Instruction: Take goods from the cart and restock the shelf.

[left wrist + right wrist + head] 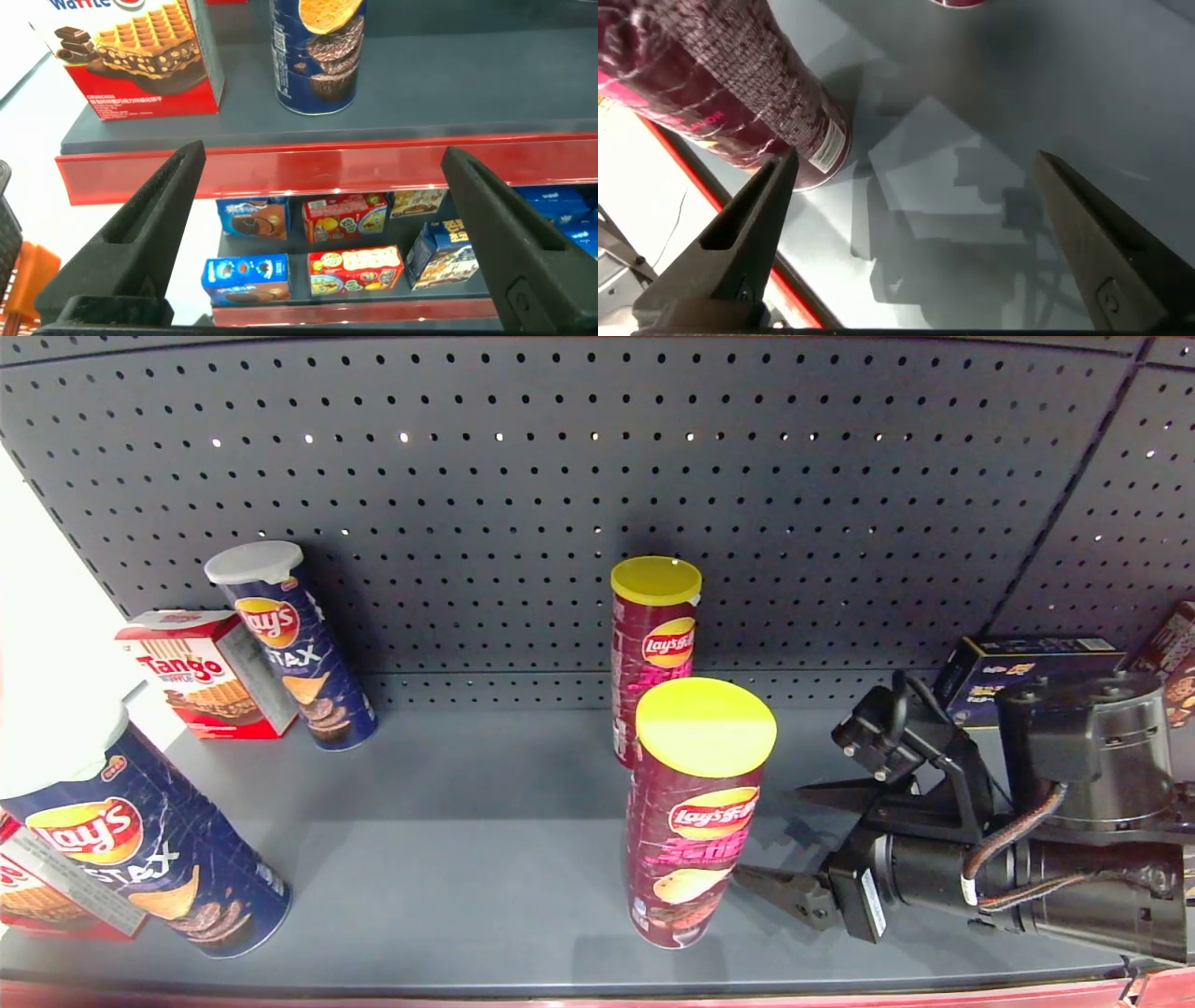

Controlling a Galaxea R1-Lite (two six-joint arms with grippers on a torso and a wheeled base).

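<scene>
Front can [695,821] stands on shelf [448,821] — placement judged complete. Right gripper [770,835] spread beside it, left gripper [322,159] spread; next: retract without tipping can.

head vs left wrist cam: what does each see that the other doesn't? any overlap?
Head only: a front maroon can and a rear maroon can, both with yellow lids; the open right gripper beside the front one; and a dark box at the back right.
Left wrist only: the open left gripper, facing the shelf's red front edge, and small boxes on a lower level.
Both: the top shelf, and probably the same blue can and waffle box at its front left.
</scene>
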